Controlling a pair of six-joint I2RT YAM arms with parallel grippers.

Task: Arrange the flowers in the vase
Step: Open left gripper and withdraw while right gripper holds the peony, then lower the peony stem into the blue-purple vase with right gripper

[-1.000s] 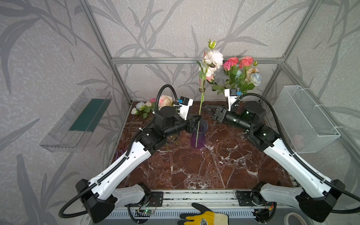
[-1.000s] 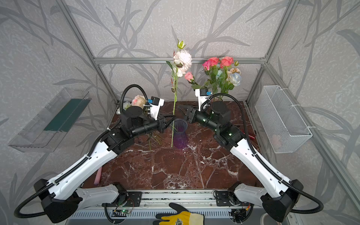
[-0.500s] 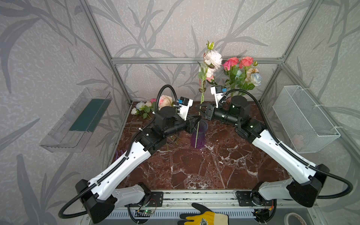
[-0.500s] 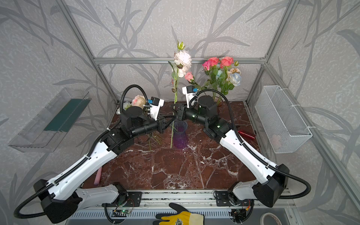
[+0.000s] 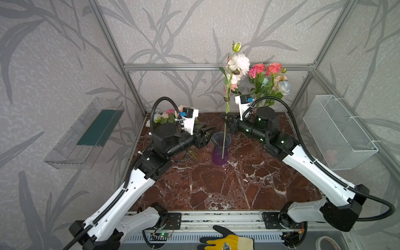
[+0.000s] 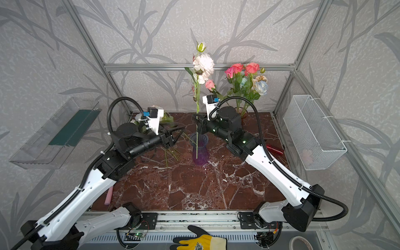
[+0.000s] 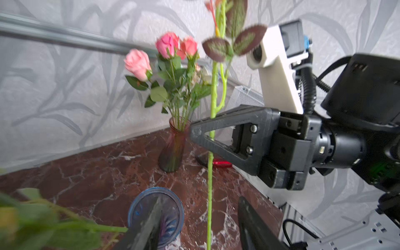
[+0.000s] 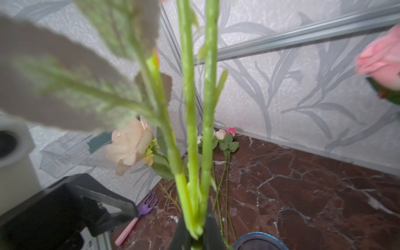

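Purple vase (image 5: 219, 151) under the right pincer (image 5: 226, 119), clamped on a top-heavy flower (image 5: 238, 62), may tip on release; left pincer (image 5: 208, 134) gapes empty.

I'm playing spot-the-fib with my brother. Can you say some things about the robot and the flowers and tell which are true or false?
1. The right gripper pinches the tall white flower by its stem. True.
2. The left gripper holds a flower too. False: it is open and empty.
3. The purple vase stands upright on the table. True.
4. The back vase is empty. False: it holds pink and coral roses.
5. No flowers lie on the table. False: loose flowers lie at the back left.
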